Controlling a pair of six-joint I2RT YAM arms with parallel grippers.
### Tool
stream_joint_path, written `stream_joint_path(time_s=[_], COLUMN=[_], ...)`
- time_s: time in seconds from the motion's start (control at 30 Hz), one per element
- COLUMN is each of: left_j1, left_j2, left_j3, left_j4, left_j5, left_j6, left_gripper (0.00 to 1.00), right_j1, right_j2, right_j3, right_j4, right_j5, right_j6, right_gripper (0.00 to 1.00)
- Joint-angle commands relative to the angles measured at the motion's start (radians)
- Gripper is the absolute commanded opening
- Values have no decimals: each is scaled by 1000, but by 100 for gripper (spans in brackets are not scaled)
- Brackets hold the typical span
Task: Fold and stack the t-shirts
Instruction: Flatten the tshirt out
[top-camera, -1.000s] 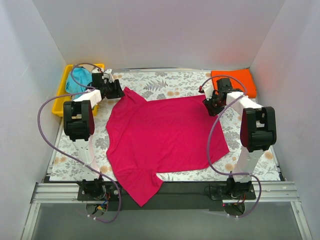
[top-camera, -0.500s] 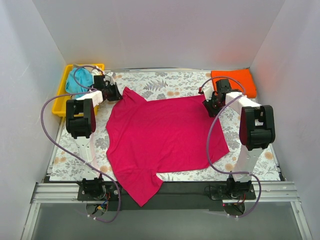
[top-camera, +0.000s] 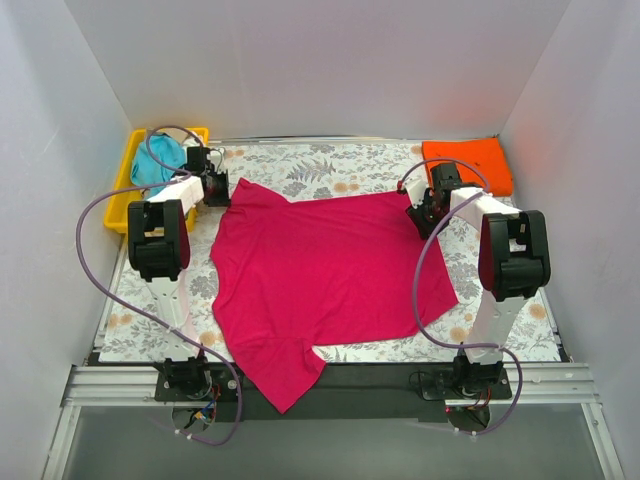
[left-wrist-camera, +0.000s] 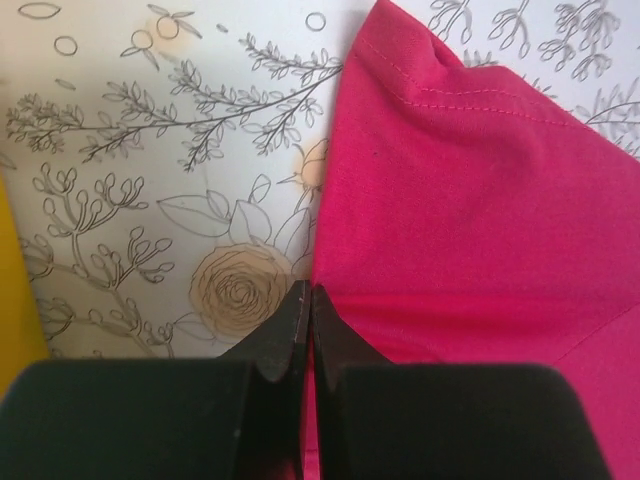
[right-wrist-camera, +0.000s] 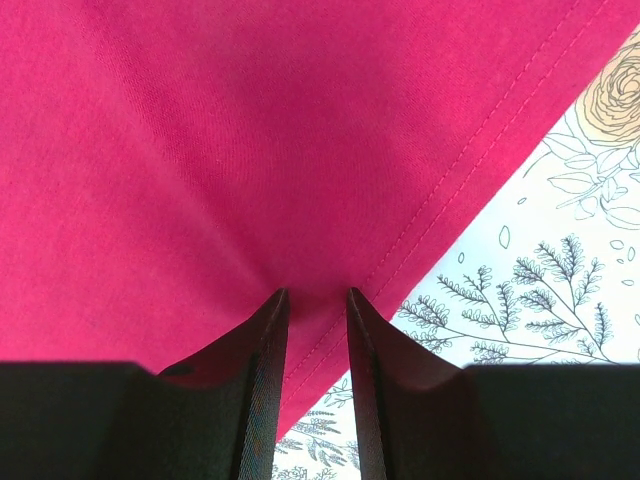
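Note:
The magenta-pink t-shirt (top-camera: 330, 270) lies spread flat on the flowered table, its lower left part hanging over the near edge. My left gripper (top-camera: 222, 188) is at its far left corner. In the left wrist view the jaws (left-wrist-camera: 307, 295) are closed on the shirt's edge (left-wrist-camera: 480, 200). My right gripper (top-camera: 418, 212) is at the far right corner. Its jaws (right-wrist-camera: 315, 295) stand a little apart with the hemmed cloth (right-wrist-camera: 250, 130) between them, and wrinkles run toward the tips. A folded orange t-shirt (top-camera: 470, 160) lies at the back right. A teal t-shirt (top-camera: 158, 165) sits in the tray. No white one shows.
A yellow plastic tray (top-camera: 125, 195) stands at the back left, just behind my left arm; its edge shows in the left wrist view (left-wrist-camera: 10, 290). White walls close in the table on three sides. Purple cables loop beside both arms.
My left gripper has moved left toward the tray, pulling the shirt's far left corner with it, and the far edge now lies straighter. The right gripper has barely moved.

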Motion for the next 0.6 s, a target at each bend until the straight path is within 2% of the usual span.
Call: stream_joint_path(time_s=[0.0,0.17,0.23,0.3,0.37,0.4,0.57], left_j1=[0,1,0,-8,-13,-55,-118], left_j2=[-67,-64,-64,-89,-94,-76,53], left_j3=[42,99,124,133,163,187,343], left_j4=[-114,-124,-124,-70,-42,-32,-53], left_j5=[-85,-51,2,62,85,79,32], left_j6=[52,52,47,43,43,46,75], left_gripper=[0,0,0,17,26,32,43], right_j1=[5,7,5,7,12,16,24], right_j2=[-28,-38,-52,-61,-71,-72,-84], right_j3=[-26,-40,-40,-28,-5,1,24], right_j4=[-4,-6,-14,-20,-38,-43,-64], right_j5=[14,16,2,-19,-32,-43,-58], right_j6=[-26,-34,-33,-30,-26,-20,-7], right_gripper=[31,31,31,32,32,32,33])
